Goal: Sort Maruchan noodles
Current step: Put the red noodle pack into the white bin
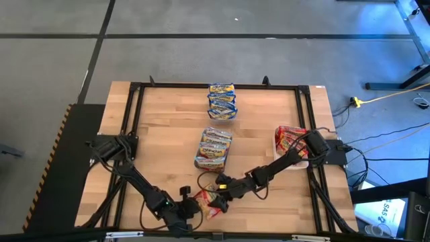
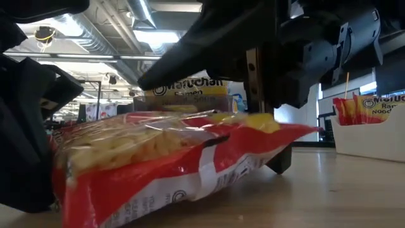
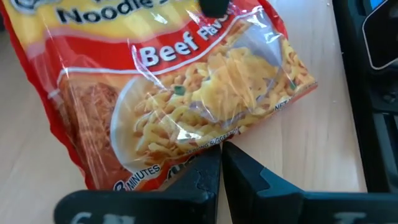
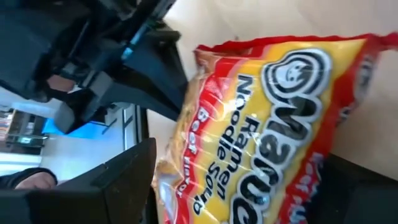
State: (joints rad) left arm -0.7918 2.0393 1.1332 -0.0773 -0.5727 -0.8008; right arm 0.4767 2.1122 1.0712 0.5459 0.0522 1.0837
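Note:
A red and yellow beef Maruchan packet sits near the table's near edge, between both grippers. My left gripper comes from its left and is shut on its edge. My right gripper comes from the right, and its fingers straddle the packet. A row of yellow and pale packets stands upright in a bin at mid-table. A stack of blue-labelled packets lies at the far edge. In the low view the red packet slants, its right end raised. My left gripper pinches the packet's clear lower edge between its two fingertips, coming down at a slant from the table's left. My right gripper has one finger on each long side of the packet, across its width, from above and the right. One fingertip reaches below the packet, near the table.
A white tub with red packets stands at the table's right side, seen also as the tub in the low view. A dark frame runs around the tabletop. Bare wood lies left of the middle row.

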